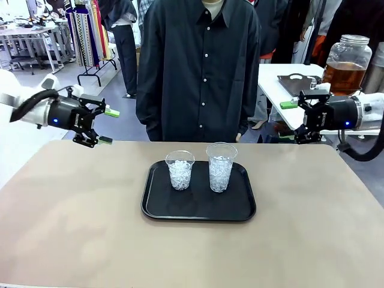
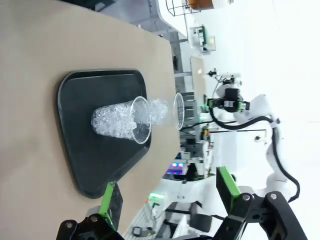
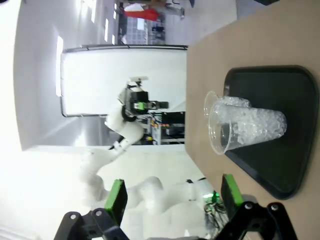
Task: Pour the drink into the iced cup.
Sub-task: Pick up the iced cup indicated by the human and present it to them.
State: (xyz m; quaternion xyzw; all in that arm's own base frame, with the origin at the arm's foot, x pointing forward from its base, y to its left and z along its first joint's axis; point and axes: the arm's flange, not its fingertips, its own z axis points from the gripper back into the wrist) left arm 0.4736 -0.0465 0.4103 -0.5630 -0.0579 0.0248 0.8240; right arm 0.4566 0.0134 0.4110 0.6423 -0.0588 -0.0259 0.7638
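One tray [image 1: 157, 204] holds two iced cups [image 1: 180, 172] [image 1: 220, 170]; left pincer [image 1: 110, 126] and right pincer [image 1: 288, 122] spread

I have the left iced cup [image 1: 180, 170] beside the right iced cup [image 1: 221, 167] on the tray [image 1: 198, 213] in the middle of the table [image 1: 72, 216], with the person [image 1: 198, 66] behind it and the drink jar [image 1: 346, 63] on a side table [image 1: 277, 79] at far right.

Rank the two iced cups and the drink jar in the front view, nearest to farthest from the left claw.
1. Shorter iced cup, left on the tray, nearest the left claw.
2. Taller iced cup, right on the tray.
3. Drink jar, on the far table, right.
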